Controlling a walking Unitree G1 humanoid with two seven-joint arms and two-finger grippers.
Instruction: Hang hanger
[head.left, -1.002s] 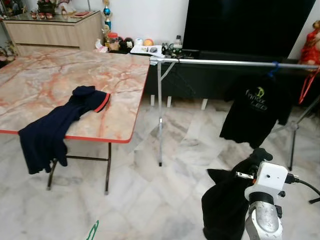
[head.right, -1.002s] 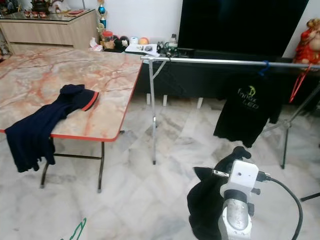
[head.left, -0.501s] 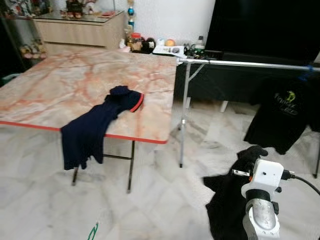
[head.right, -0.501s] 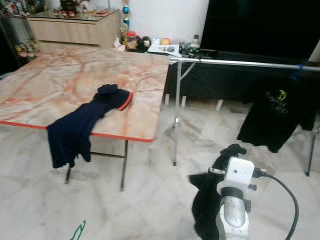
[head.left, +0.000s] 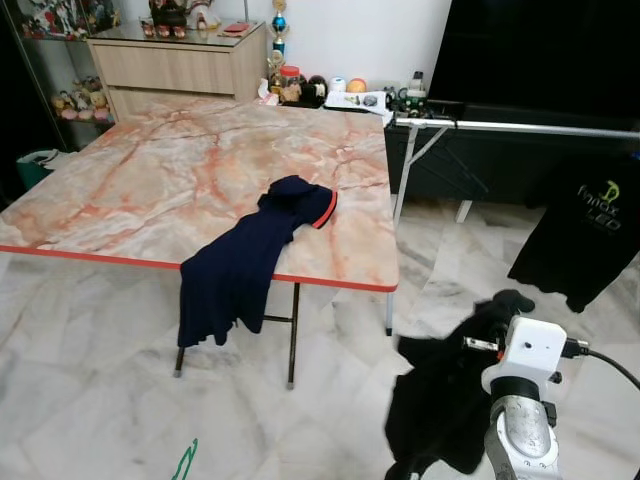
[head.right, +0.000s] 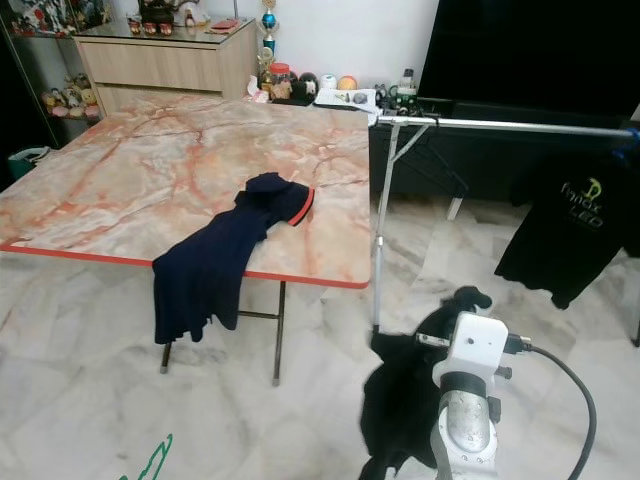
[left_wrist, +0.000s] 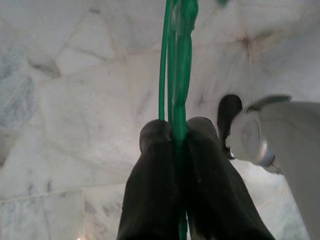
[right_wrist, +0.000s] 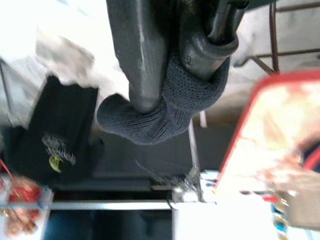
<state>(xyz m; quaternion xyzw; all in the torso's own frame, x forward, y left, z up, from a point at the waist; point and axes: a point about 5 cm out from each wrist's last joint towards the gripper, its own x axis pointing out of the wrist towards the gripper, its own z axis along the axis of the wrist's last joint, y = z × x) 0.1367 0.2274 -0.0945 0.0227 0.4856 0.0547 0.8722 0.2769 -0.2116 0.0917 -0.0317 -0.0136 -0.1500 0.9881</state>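
My left gripper (left_wrist: 178, 134) is shut on a thin green hanger (left_wrist: 176, 60), held low over the marble floor; the hanger's tip (head.left: 185, 461) shows at the bottom left of the eye views. My right gripper (right_wrist: 174, 86) is shut on a black garment (head.left: 445, 400) that hangs down from it at the lower right. A silver clothes rail (head.left: 520, 127) stands at the right with a black printed T-shirt (head.left: 590, 225) hanging on it. A navy shirt with red collar trim (head.left: 250, 255) drapes over the front edge of the marble table (head.left: 130, 180).
A wooden sideboard (head.left: 180, 65) and small items stand along the back wall, beside a large dark TV (head.left: 540, 50). Marble floor (head.left: 90, 400) lies open in front of the table. A black cable (head.left: 610, 365) runs from my right wrist.
The camera has swung left: the table and navy shirt now sit mid-picture and the rail has slid to the right edge. Both grippers keep their holds.
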